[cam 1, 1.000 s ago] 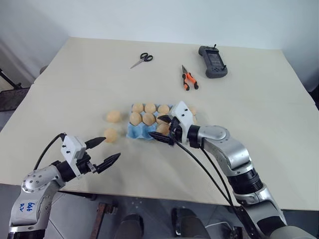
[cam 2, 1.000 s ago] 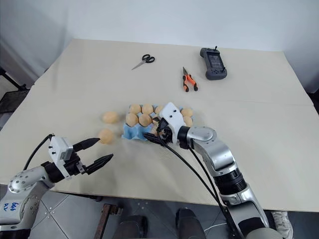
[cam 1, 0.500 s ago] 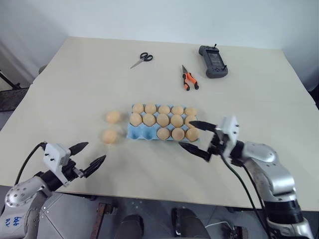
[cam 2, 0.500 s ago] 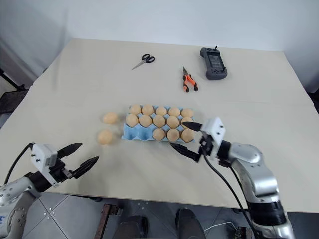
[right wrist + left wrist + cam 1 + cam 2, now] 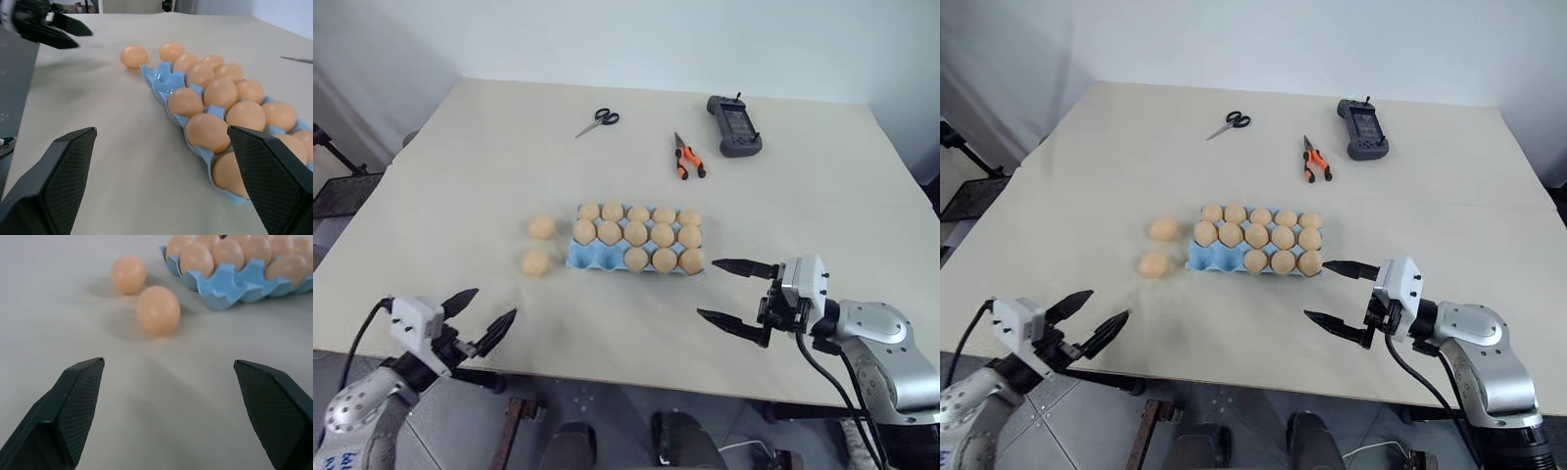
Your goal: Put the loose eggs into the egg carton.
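Observation:
The light blue egg carton (image 5: 591,258) lies mid-table holding several eggs, with two cups bare at its near left corner. Two loose eggs (image 5: 541,226) (image 5: 535,261) rest on the table just left of it, and they also show in the left wrist view (image 5: 157,310) (image 5: 128,274). My left gripper (image 5: 491,306) hovers open and empty over the near table edge, short of the nearer loose egg. My right gripper (image 5: 708,288) is open and empty, just right of the carton's near right corner and pointing left along the carton (image 5: 159,78).
Scissors (image 5: 597,120), orange-handled pliers (image 5: 687,157) and a dark handheld controller (image 5: 734,124) lie at the far side of the table. The near table edge runs just under both grippers.
My right gripper has drawn back from over the carton's front row, moving right and toward the near edge, still open. The left gripper has drifted slightly left.

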